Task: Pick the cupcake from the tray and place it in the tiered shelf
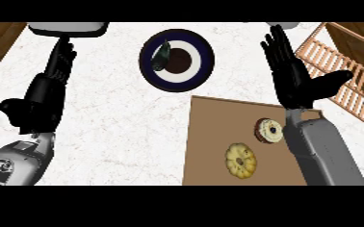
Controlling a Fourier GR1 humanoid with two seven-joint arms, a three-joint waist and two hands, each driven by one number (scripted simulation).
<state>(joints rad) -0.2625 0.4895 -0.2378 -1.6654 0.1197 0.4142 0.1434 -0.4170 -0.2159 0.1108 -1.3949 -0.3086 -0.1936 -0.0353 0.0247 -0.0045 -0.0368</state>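
Progress at this moment is nil, as far as I can judge: nothing is picked and nothing is placed.

Cupcake [269,130] position: it sits on the brown tray [213,144], a little right of the tray's middle, just beside my right forearm. I take the small round item with the dark rim and pale top as the cupcake; the larger yellow ribbed squash [241,160] below it on the same tray is not the target. The two are apart, not touching.

Right hand [293,74]: fingers straight and spread, thumb out to the right, holding nothing. It hangs above the white surface [113,106], beyond the tray's far edge and left of the wooden slatted shelf [328,62] at the upper right. I read that slatted structure as the tiered shelf; only part of it is in view.

Left hand [51,84]: fingers straight, holding nothing, at the left side of the view, well apart from the tray.

Other items: a dark blue and white plate [195,74] lies on the surface beyond the tray, carrying a dark green object I cannot identify. A grey object [68,28] shows at the upper left edge.

Remaining steps, by my estimate: bring the right hand back over the cupcake, close round it, lift, carry it right to the shelf, release.
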